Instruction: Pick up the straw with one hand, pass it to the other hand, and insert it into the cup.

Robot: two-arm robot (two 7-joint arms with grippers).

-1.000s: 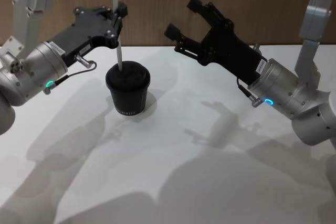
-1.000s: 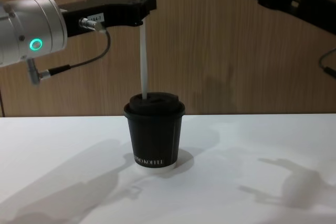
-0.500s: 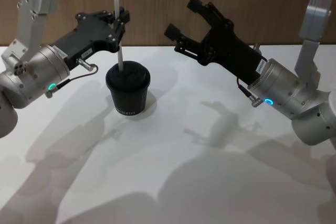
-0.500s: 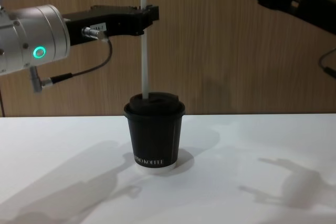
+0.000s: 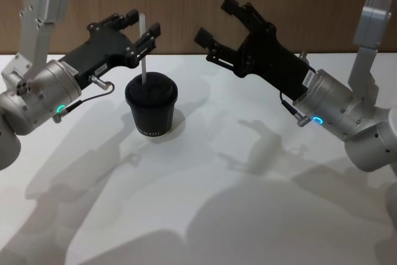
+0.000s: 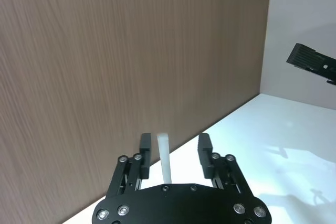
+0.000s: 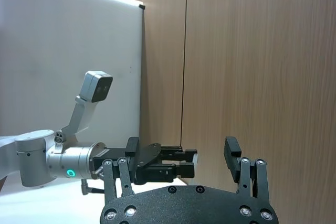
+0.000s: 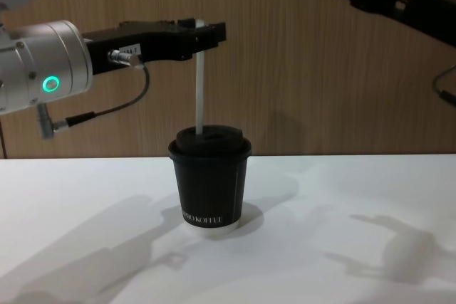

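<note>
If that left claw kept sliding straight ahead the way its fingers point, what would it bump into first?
Probably the straw, which stands upright in the cup right between the open fingers of the left gripper. Past the straw, the line looks free up to the wooden wall, though depth is hard to judge.

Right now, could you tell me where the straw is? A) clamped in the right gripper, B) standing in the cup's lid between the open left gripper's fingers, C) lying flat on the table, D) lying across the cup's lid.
B: the straw stands upright in the cup, with the left gripper open around its top.
</note>
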